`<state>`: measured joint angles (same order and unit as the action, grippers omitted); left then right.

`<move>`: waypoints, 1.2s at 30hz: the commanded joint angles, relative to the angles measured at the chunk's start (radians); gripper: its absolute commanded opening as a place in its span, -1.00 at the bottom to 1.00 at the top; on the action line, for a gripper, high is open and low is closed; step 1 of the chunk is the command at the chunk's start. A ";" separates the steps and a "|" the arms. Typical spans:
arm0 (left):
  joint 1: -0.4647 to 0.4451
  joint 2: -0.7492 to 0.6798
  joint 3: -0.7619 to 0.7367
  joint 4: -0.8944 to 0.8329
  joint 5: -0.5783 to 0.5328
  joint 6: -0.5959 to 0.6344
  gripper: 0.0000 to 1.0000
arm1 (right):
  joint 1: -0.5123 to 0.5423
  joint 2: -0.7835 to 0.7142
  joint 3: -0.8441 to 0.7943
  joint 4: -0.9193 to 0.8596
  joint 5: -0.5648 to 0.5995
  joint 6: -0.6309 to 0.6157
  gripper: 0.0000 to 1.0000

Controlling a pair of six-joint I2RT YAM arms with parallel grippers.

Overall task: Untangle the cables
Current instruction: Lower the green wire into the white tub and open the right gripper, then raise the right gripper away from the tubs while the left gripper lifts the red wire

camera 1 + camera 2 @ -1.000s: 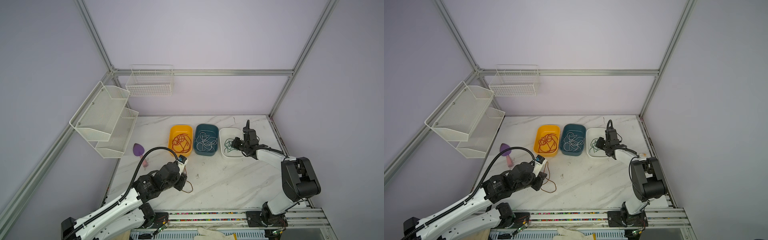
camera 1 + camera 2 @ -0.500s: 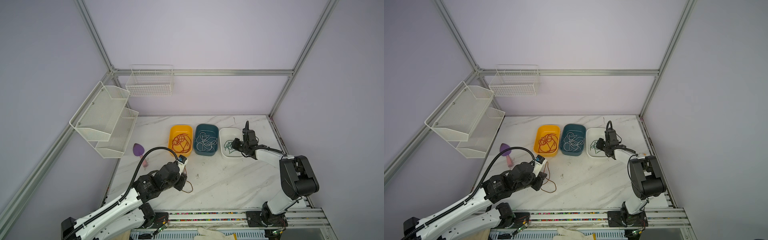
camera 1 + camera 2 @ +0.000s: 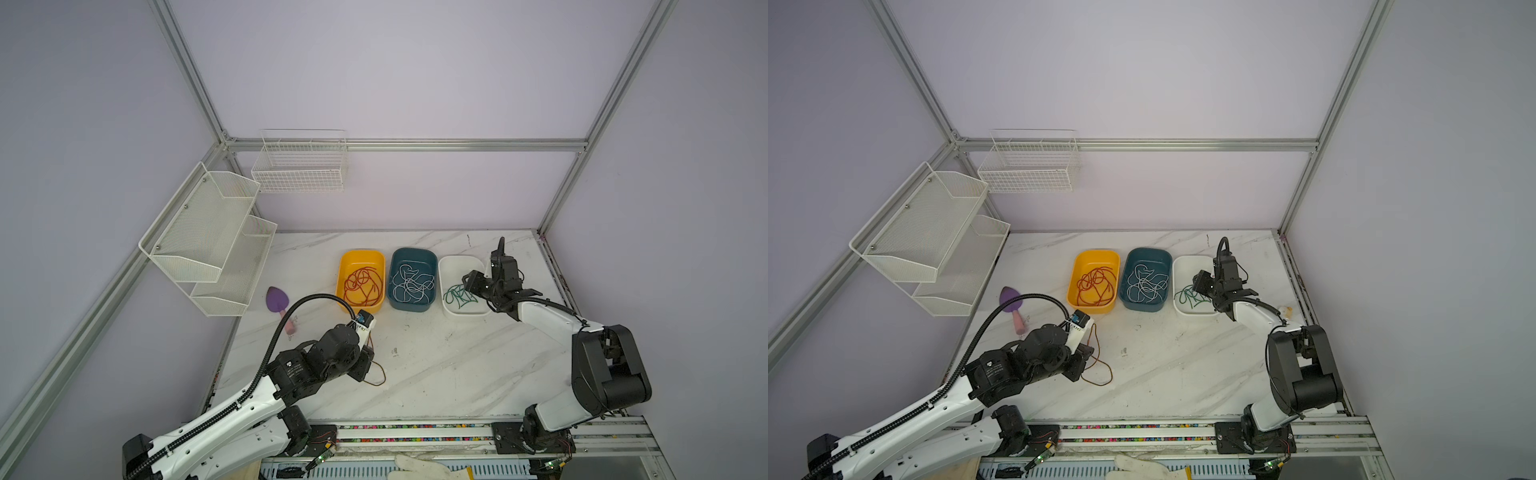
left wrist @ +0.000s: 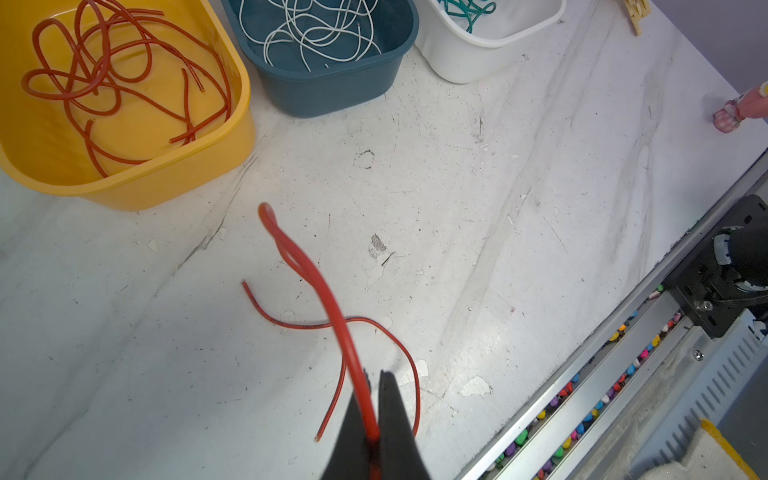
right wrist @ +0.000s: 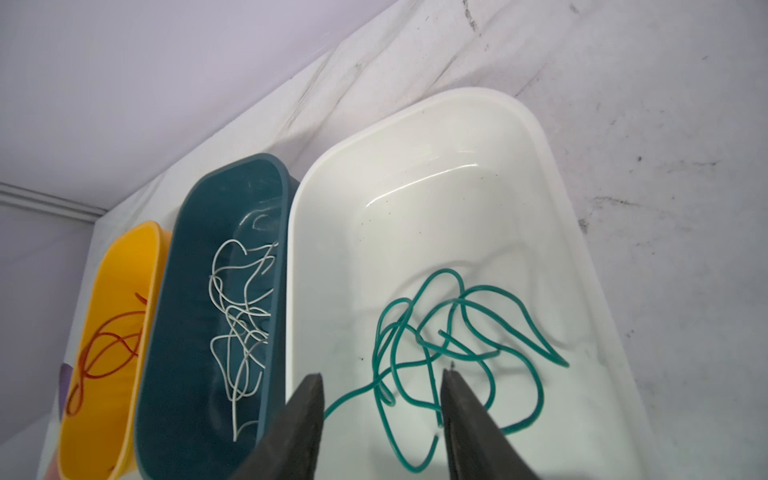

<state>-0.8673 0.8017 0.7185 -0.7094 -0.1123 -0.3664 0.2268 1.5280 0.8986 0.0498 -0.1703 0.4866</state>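
Observation:
The cables are sorted by colour. Red cables (image 3: 363, 284) lie in the yellow tray (image 3: 361, 254), white cables (image 3: 411, 284) in the teal tray (image 3: 413, 250), and green cables (image 5: 457, 332) in the white tray (image 5: 415, 137). One more red cable (image 4: 316, 282) rises from the table, its loose ends lying on the marble (image 3: 1100, 368). My left gripper (image 4: 374, 376) is shut on this red cable near the table's front left. My right gripper (image 5: 384, 374) hangs open just above the green cables, holding nothing; both top views show it at the white tray's right side (image 3: 471, 286).
A purple scoop with a pink handle (image 3: 277, 300) lies left of the trays. White mesh shelves (image 3: 208, 241) and a wire basket (image 3: 299, 166) hang on the walls. A small pink figure (image 4: 735, 112) stands near the right edge. A rail (image 3: 415, 432) runs along the front.
My right gripper's jaws have opened over the white tray, and the green cable lies free in it. The left arm has stayed put with the red cable.

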 commanded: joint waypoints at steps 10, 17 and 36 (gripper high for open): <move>-0.005 0.000 0.045 0.009 -0.010 -0.005 -1.00 | -0.005 -0.149 0.031 -0.092 0.062 -0.014 0.63; -0.006 -0.001 0.045 0.010 -0.012 -0.006 -1.00 | -0.004 -0.275 0.058 -0.163 0.087 -0.035 0.95; -0.005 -0.095 0.172 -0.008 -0.003 -0.062 -1.00 | -0.005 -0.612 0.032 -0.359 0.014 -0.009 0.96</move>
<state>-0.8673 0.7124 0.7624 -0.7292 -0.1196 -0.4091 0.2268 0.9348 0.9379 -0.2497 -0.1017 0.4522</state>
